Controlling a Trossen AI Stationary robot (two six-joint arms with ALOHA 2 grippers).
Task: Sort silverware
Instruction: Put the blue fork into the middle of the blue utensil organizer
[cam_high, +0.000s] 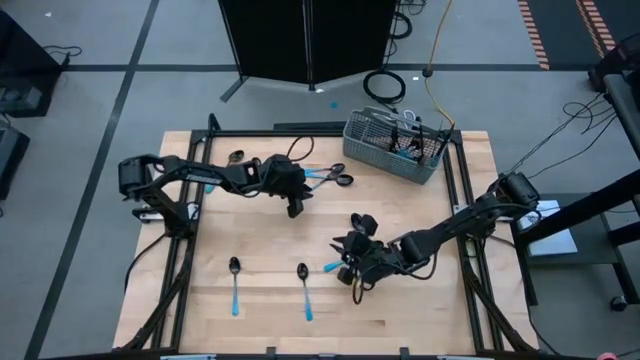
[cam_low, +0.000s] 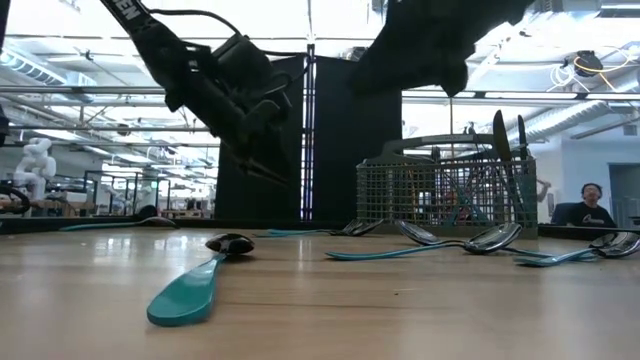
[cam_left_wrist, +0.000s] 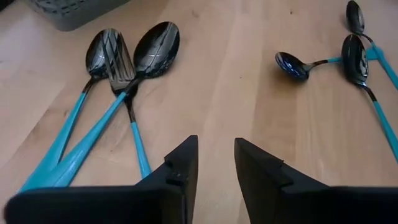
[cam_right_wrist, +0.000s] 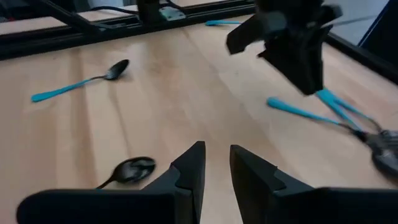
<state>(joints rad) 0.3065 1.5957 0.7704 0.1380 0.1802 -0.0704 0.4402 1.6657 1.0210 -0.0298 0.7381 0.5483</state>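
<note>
1. Light-blue handles mark the silverware scattered over the wooden table (cam_high: 260, 250): a cluster of three pieces (cam_left_wrist: 124, 68), two spoons and a fork, lies near the grey mesh basket (cam_high: 392, 147); two single spoons (cam_high: 235, 283) and (cam_high: 304, 288) lie near the front edge; another piece (cam_high: 332, 266) sits just beside the right gripper.

2. The left gripper (cam_left_wrist: 214, 168) hangs above the table just beside the cluster, its fingers a narrow gap apart with nothing between them.

3. The right gripper (cam_right_wrist: 216, 171) is over the middle of the table, fingers also narrowly parted and empty.

4. The step in hand looks like a pick from the cluster, or the moment just after setting a piece there; I cannot tell which. Sorting is clearly unfinished, since fork and spoons lie together.

5. The cluster's long axes run at clear angles, heads toward the basket side, handles fanning toward the left gripper and crossing one another.

6. The next move likely calls for singling out the fork, whose handle overlaps a spoon's, and closing across one handle only.

7. The front spoons lie with heads away from the front edge.
</note>
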